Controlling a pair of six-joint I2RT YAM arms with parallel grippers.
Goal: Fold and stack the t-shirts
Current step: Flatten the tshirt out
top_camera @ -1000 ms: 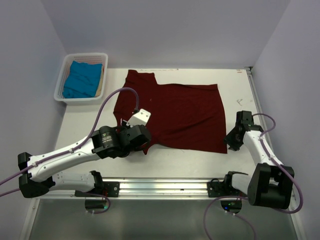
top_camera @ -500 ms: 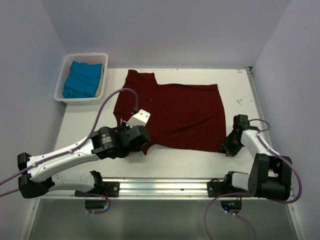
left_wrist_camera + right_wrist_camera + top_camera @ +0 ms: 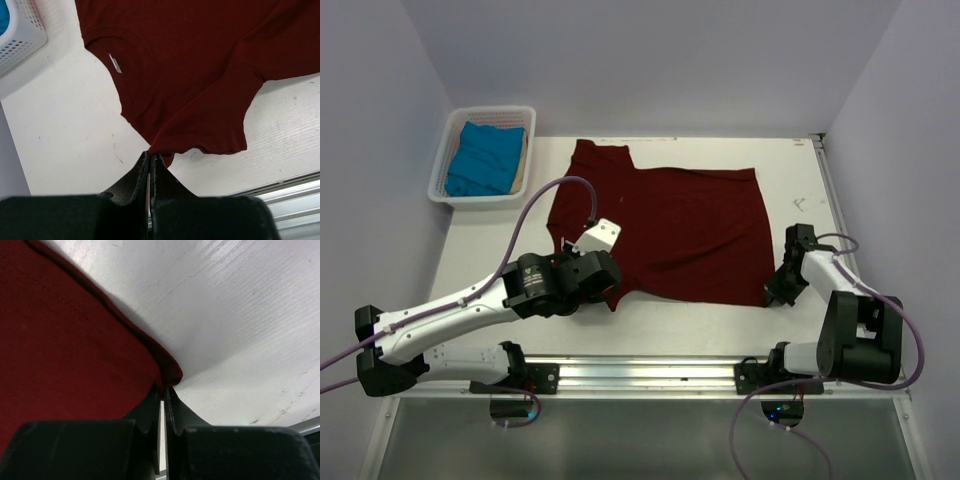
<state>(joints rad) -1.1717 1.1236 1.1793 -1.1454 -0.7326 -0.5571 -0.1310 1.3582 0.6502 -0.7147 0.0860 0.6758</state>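
Note:
A dark red t-shirt (image 3: pixel 670 228) lies spread flat on the white table, collar to the left. My left gripper (image 3: pixel 608 297) is shut on the near sleeve edge of the shirt (image 3: pixel 200 100); its jaws pinch the fabric at their tips (image 3: pixel 151 155). My right gripper (image 3: pixel 775 296) is shut on the near right hem corner of the shirt (image 3: pixel 75 340), the cloth pinched at its tips (image 3: pixel 164 386). A blue t-shirt (image 3: pixel 485 157) lies in the white basket (image 3: pixel 448 136) at the far left.
The basket's corner shows at the top left of the left wrist view (image 3: pixel 17 37). A metal rail (image 3: pixel 650 375) runs along the table's near edge. Purple walls close in the table at the back and sides.
My right gripper has moved down to the shirt's near right corner and shut on it. The left arm has not moved.

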